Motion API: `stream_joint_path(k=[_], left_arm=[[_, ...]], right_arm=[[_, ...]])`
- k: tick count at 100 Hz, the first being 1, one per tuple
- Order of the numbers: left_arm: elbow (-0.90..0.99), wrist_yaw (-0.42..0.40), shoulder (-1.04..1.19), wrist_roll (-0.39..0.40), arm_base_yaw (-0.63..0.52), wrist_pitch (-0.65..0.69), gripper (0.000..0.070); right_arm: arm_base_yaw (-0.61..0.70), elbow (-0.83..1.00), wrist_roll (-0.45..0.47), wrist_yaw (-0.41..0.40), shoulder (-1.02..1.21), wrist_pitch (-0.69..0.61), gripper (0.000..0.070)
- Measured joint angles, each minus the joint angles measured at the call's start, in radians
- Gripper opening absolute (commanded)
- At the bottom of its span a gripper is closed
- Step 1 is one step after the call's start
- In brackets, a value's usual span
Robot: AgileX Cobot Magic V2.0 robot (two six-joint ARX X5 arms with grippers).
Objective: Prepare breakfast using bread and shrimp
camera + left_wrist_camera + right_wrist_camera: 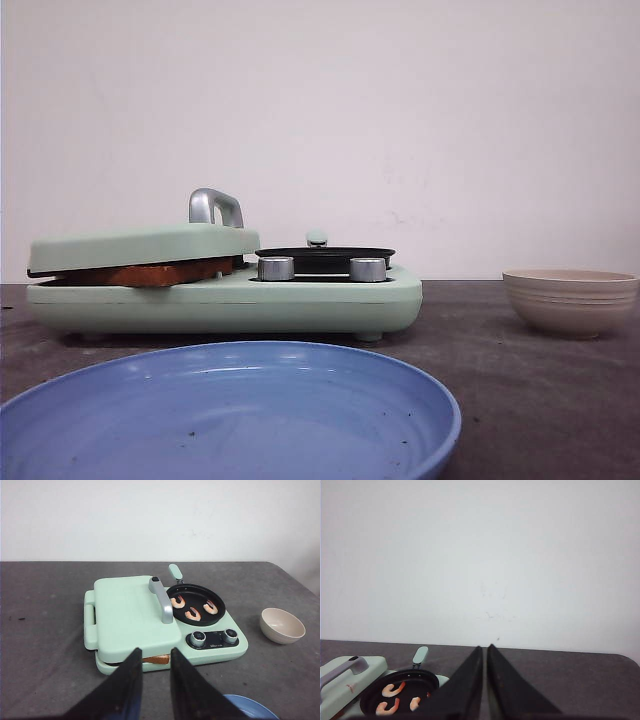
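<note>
A mint-green breakfast maker (225,290) sits on the dark grey bench (500,380), with a plain white wall behind it. Its hinged lid (131,615), fitted with a curved silver handle (162,599), is down over the left half, and the bread (150,272) is pressed underneath: from the front a toasted brown edge shows in the gap between lid and base, and from the left wrist camera a small golden corner pokes out at the near edge. On the right half sits a small black pan (195,604) with a mint handle, and in it lie the shrimp (192,614), three curled orange-pink pieces, apart from one another. Two silver knobs (276,268) stand on the machine's front just before the pan. A beige ribbed bowl (570,300) rests on the bench well to the right of the machine, and a blue plate (230,415) lies nearest the front camera. The left gripper (153,657) hangs over the near edge of the machine with its dark fingers parted and nothing between them. The right gripper (484,652) is raised off to the right of the pan, its fingers drawn almost together at the tips with only a thin slit between, holding nothing.
</note>
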Motion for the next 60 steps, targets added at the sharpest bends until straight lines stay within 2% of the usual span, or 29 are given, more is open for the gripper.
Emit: stream_joint_path(k=[14,24,41,51,60], left_arm=[[-0.006,-0.007,-0.007,0.056,0.063,0.012,0.0016],[-0.090,0.018,-0.032,0.137,0.141,0.104,0.0016],[-0.419,0.117,-0.092,0.214,0.256,0.404,0.0016],[-0.620,0.222,-0.137,0.208,0.311,0.606,0.0016],[-0.757,0.248,-0.177,0.181,0.337,0.732,0.0016]], right_arm=[[0.000,0.000,0.000,0.000,0.000,0.000,0.0006],[0.000,0.000,0.000,0.000,0.000,0.000,0.0006],[0.000,0.000,0.000,0.000,0.000,0.000,0.0006],[0.000,0.000,0.000,0.000,0.000,0.000,0.0006],[0.000,0.000,0.000,0.000,0.000,0.000,0.0006]])
